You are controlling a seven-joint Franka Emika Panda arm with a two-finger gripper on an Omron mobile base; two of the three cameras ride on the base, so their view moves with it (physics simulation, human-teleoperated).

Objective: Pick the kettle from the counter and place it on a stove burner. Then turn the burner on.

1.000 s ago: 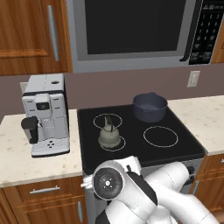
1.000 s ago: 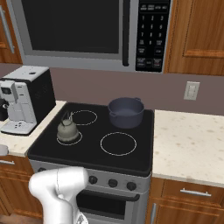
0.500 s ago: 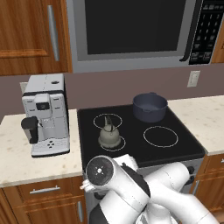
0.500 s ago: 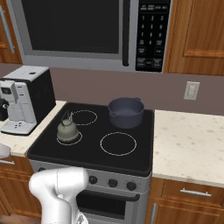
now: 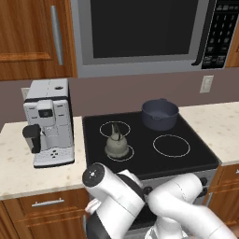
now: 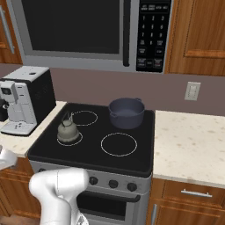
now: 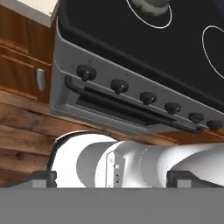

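The hand, fingers apart and empty, hangs low before the stove, probably lining up on the knobs. At its twelve o'clock the kettle sits off the bench on the stove burner, so the knob turn remains.

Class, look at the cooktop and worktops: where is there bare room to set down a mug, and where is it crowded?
Free: the counter right of the stove, and the front right ring before the pot. Crowded: the left side, where the kettle fills a front burner and the coffee machine takes the worktop.
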